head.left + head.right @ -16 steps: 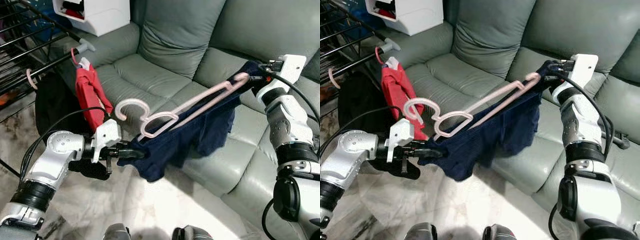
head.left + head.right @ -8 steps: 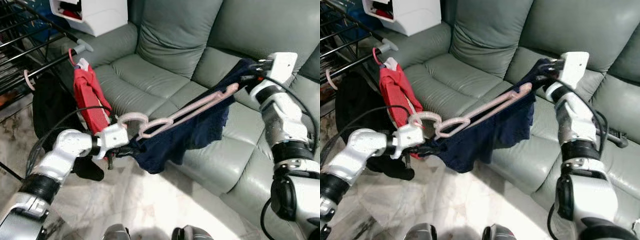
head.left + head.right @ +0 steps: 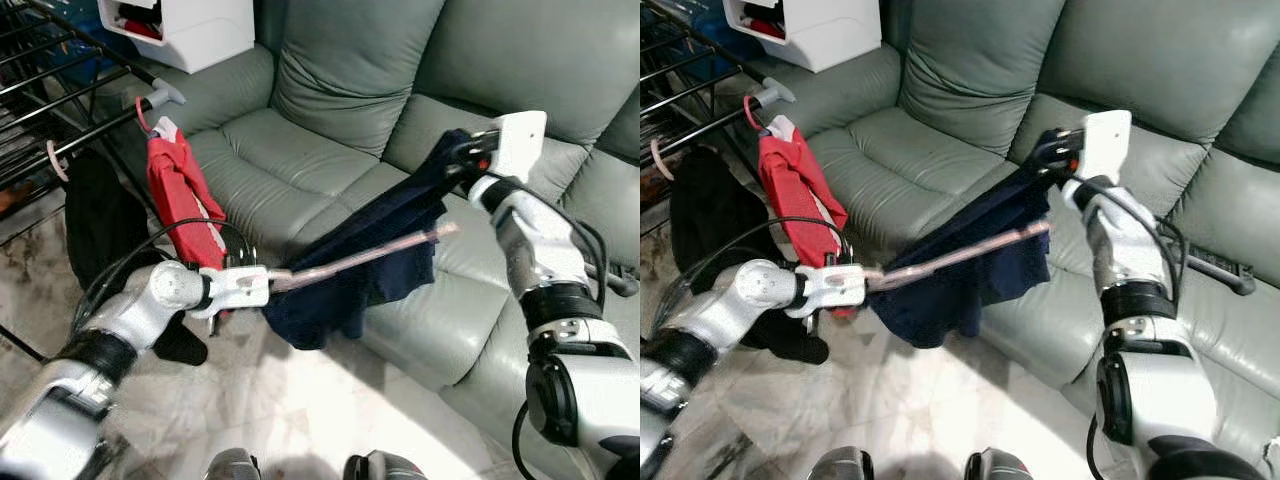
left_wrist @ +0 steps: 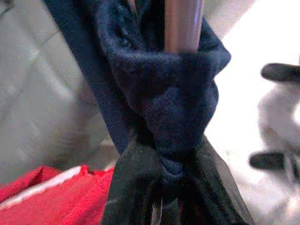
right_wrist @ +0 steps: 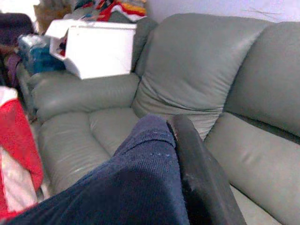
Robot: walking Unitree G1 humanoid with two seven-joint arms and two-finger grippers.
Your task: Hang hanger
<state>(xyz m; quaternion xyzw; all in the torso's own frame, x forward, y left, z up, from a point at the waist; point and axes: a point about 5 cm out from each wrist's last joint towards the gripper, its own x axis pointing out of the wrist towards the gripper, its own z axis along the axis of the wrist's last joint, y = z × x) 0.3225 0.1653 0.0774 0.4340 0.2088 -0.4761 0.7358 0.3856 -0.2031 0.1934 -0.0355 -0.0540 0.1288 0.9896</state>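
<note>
A: Why is the navy garment (image 3: 370, 255) stretched out over the sofa (image 3: 300, 130)?

B: It is held at both ends. One end is clamped by the left gripper (image 4: 161, 187), whose fingers are pinched tight on a bunched fold of the cloth; the other end is pinched by the right gripper (image 3: 462, 152), raised over the seat. That way the cloth is kept taut and off the floor (image 3: 300, 420).

A: And the hanger (image 3: 365, 258)?

B: It is tucked into the garment only at its end by the left gripper. A pink bar is seen running from beside the left gripper up to a bare tip near the right arm. The hook cannot be made out; it is probably hidden behind the left wrist.

A: So where is it meant to be hung?

B: Judging by the task, on the rack (image 3: 70, 110) at the robot's left, where a red garment (image 3: 180, 195) is already hung from a rail and a black one (image 3: 95, 220) is draped just beside it. The hanger is well apart from those rails, so the hanging is not yet done.

A: What is risked?

B: With the hook hidden, the rail could be missed, or the cloth could be slid off the bar.
</note>
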